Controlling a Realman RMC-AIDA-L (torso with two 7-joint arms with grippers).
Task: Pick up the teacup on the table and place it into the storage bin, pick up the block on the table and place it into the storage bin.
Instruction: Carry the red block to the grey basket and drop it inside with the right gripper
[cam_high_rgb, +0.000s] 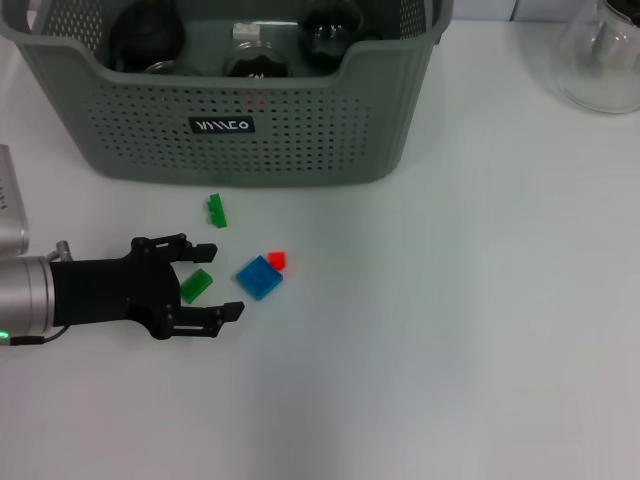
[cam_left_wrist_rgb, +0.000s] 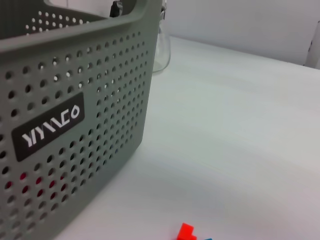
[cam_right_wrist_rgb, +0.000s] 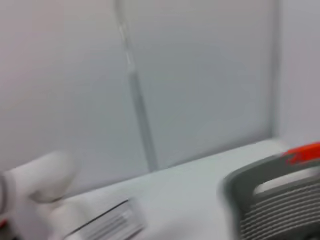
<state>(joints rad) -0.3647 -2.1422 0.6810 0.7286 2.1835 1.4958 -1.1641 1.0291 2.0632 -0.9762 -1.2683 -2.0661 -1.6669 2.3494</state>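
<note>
1. The work surface is a plain white table (cam_high_rgb: 480, 330), evenly lit, and the right wrist view shows pale wall panels with a vertical seam above it.
2. The storage bin (cam_high_rgb: 250, 140) stands at the far side of the table, its dipped front rim and black label (cam_high_rgb: 221, 126) facing the robot; dark rounded items and a small white-capped piece lie inside, too shadowed to name.
3. A clear glass vessel (cam_high_rgb: 600, 60) sits on the table at the far right, well apart from the bin.
4. Four small blocks lie on the table in front of the bin: a green block (cam_high_rgb: 217, 210) nearest the bin, a blue block (cam_high_rgb: 259, 277), a red block (cam_high_rgb: 277, 260) touching the blue one's far corner, and a second green block (cam_high_rgb: 196, 286).
5. The left gripper (cam_high_rgb: 221, 280) reaches in low from the left edge, its black fingers (cam_high_rgb: 205, 314) spread apart and holding nothing.
6. The second green block lies between those spread fingers, tilted on the table, with no finger seen touching it.
7. The blue block sits just beyond the fingertips, toward the right.
8. In the left wrist view the bin's perforated wall and label fill the near side, with the red block at the picture's edge.
9. The right gripper appears in no view.
</note>
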